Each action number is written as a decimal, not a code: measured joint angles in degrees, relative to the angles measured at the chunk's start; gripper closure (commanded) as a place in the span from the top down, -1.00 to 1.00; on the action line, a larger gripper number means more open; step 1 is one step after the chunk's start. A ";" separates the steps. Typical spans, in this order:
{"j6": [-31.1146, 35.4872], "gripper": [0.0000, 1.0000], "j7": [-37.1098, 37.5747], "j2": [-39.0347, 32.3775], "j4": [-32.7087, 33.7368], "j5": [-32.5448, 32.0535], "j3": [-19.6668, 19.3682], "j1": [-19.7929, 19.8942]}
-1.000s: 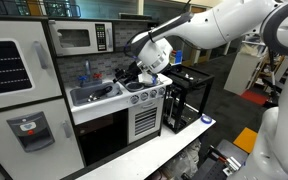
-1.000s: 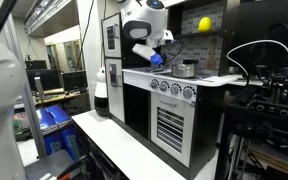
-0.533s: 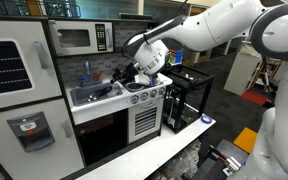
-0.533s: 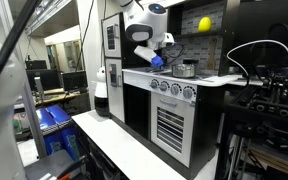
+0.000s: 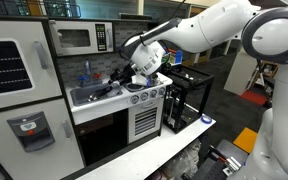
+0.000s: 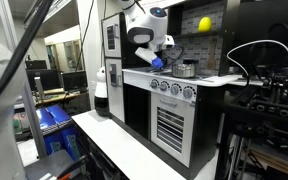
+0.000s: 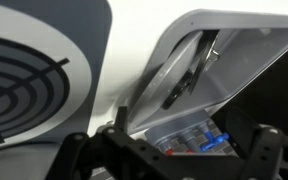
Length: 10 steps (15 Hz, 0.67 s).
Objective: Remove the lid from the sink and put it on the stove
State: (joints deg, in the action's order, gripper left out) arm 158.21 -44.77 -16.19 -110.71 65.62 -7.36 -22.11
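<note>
The pale grey lid (image 7: 184, 72) leans tilted inside the light grey sink (image 7: 246, 55), its edge up against the basin wall. In an exterior view it shows as a pale shape (image 5: 102, 91) in the sink (image 5: 82, 99). The stove (image 5: 144, 91) lies next to the sink, and one ringed burner (image 7: 19, 85) fills the left of the wrist view. My gripper (image 7: 174, 165) hovers over the seam between stove and sink, above the lid, with its fingers wide apart and empty. It also shows in both exterior views (image 5: 129, 75) (image 6: 156, 60).
The faucet (image 7: 199, 138) with blue and red handles stands at the sink's edge below my fingers. A silver pot (image 6: 185, 69) sits on the stove. A microwave (image 5: 76, 38) hangs above the counter. A black frame (image 5: 189, 95) stands beside the kitchen.
The arm has shifted slightly from over the stove toward the sink. The gripper stays open and the lid has not moved.
</note>
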 measured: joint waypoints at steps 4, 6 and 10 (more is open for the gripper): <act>-0.03 1.00 3.69 -1.26 0.87 0.28 0.00 -0.02; -0.03 1.00 5.25 -1.54 1.31 0.33 0.05 -0.06; -0.03 0.47 6.14 -2.45 2.60 1.66 0.35 -0.06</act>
State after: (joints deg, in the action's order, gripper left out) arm 158.18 -38.63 -18.64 -108.11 67.28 -7.00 -22.16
